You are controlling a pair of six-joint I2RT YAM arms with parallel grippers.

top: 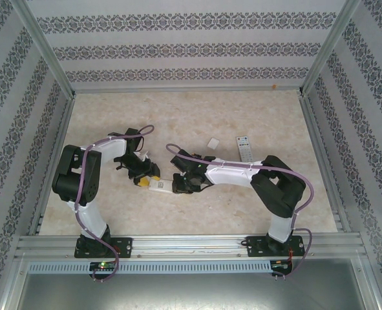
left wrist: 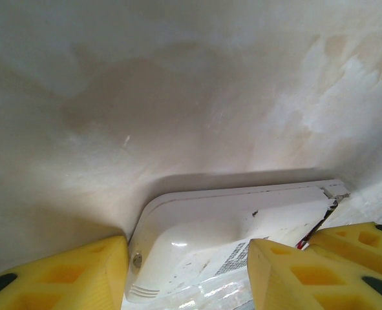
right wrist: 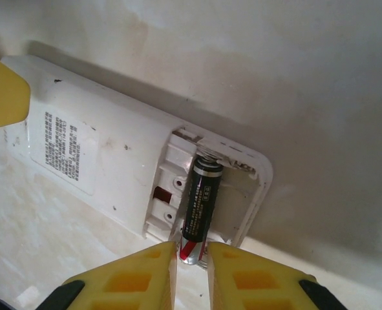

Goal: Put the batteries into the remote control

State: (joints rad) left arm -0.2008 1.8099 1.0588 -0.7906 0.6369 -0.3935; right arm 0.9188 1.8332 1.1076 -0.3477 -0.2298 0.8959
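From the top camera you see both arms bent in over the middle of the table (top: pixel 255 116). They meet at the remote control (top: pixel 157 186), which lies between them running roughly left to right. Your left gripper (top: pixel 141 182) is at its left end and your right gripper (top: pixel 175 183) at its right end. Farther back and to the right, well apart from the work, a second remote (top: pixel 244 148) lies buttons up. A small white piece (top: pixel 212 143) sits near its left side, but at this range you cannot tell what it is.

On your left wrist camera the remote control lies back up on the table. Its rounded end sits between the yellow fingers (left wrist: pixel 61 281), and this pincer is closing on the remote control.

On your right wrist camera the compartment (right wrist: pixel 233 194) at the remote control's end stands open. A battery (right wrist: pixel 200 200), dark with a reddish band at its near end, lies in the slot farther from that end. Its far tip is against the contact, and its near tip at the rim is between the yellow fingertips (right wrist: pixel 145 274). Your right pincer is closing on the battery.
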